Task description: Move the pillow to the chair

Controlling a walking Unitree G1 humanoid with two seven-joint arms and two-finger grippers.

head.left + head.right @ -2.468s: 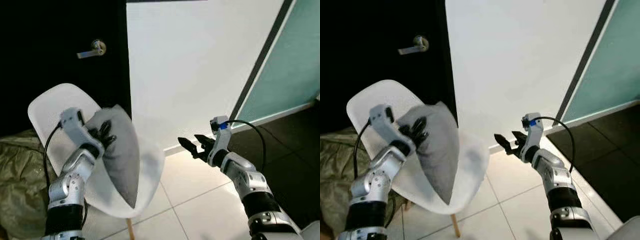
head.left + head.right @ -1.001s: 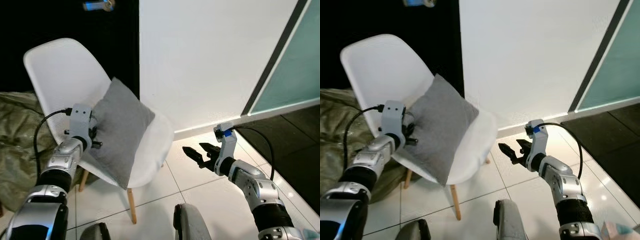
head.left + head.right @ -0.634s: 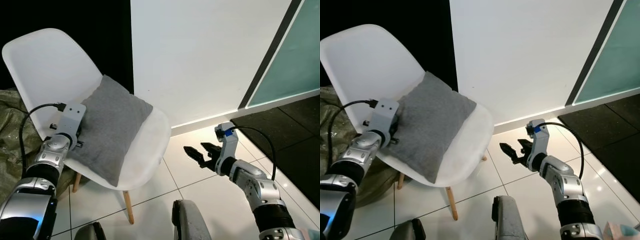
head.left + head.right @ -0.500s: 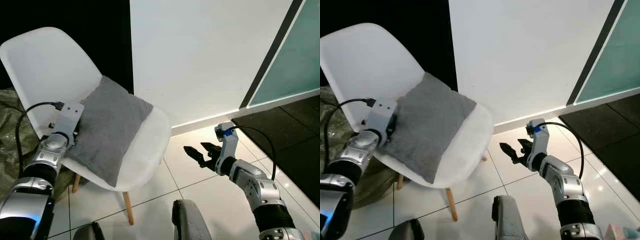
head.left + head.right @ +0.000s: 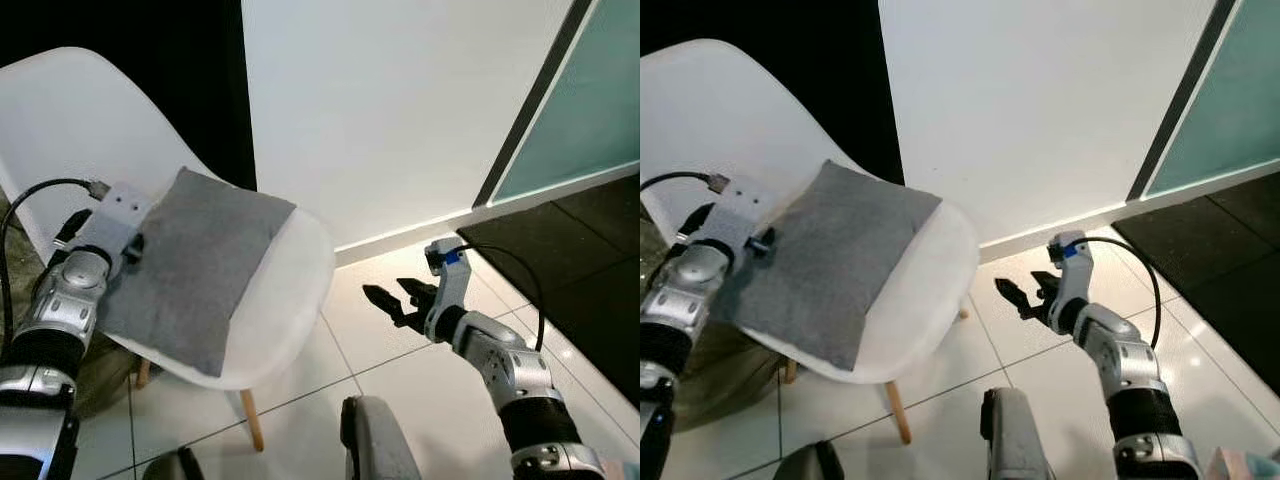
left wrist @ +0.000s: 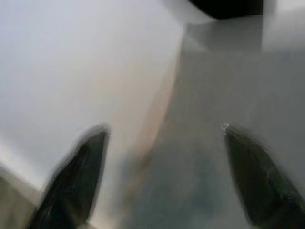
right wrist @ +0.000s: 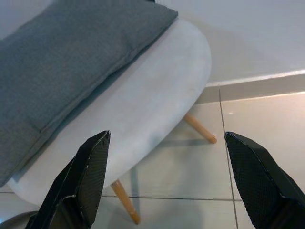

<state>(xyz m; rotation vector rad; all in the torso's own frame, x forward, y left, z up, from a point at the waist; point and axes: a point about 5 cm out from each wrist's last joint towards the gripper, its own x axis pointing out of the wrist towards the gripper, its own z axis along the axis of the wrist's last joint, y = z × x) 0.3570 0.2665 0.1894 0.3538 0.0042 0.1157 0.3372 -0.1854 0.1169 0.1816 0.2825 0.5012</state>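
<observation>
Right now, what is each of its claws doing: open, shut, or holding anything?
Left gripper: open, holding nothing, at the edge of the pillow on the chair.
Right gripper: open, holding nothing, in the air above the floor.

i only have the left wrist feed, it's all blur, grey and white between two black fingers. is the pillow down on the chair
Observer: Yes. The head views show the grey pillow lying flat on the seat of the white chair.
Operator: where's my left gripper then
Observer: The left gripper is open at the pillow's edge nearest the chair back, with its wrist over that edge.
Operator: does the pillow hang off anywhere
Observer: No corner juts past the seat's front rim; the pillow sits on the seat.
Operator: and the right arm
Observer: The right gripper is open above the tiled floor, apart from the chair.
</observation>
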